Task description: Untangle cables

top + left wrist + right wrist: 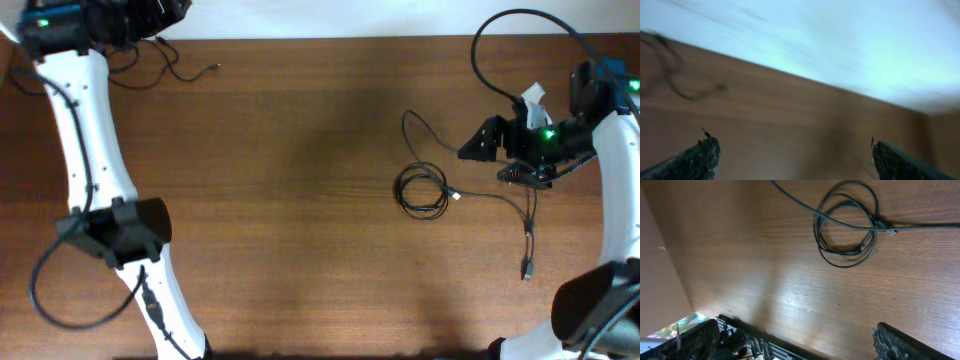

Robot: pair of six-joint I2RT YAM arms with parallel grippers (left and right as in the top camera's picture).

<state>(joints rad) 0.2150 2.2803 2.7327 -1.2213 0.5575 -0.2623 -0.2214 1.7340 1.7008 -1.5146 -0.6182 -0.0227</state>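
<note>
The right gripper (795,332) sits at the lower edge of the right wrist view, jaws wide and empty, with bare table (765,280) ahead of it. Beyond, in the upper right of that frame, lies the coiled cable (840,265), several loops lying flat. A straight cable (805,205) runs across it past a silvery plug (887,229) at the coil's right rim. The strand seems to rest on top of the loops, though it may thread through one; this view does not settle that.

The step in hand looks like parting these two. It would go best with a pinch on the straight cable alone, outside the ring and close to the plug. The cord should then be drawn low and slowly toward the right of the frame, so the loops are not dragged along. If the coil rides with it, stop and take a new grip.

Farthest off, in the overhead's upper left corner, the left gripper (795,146) is spread wide and holds nothing. A third cable (190,77) lies loose just beside it, well apart from the others.
</note>
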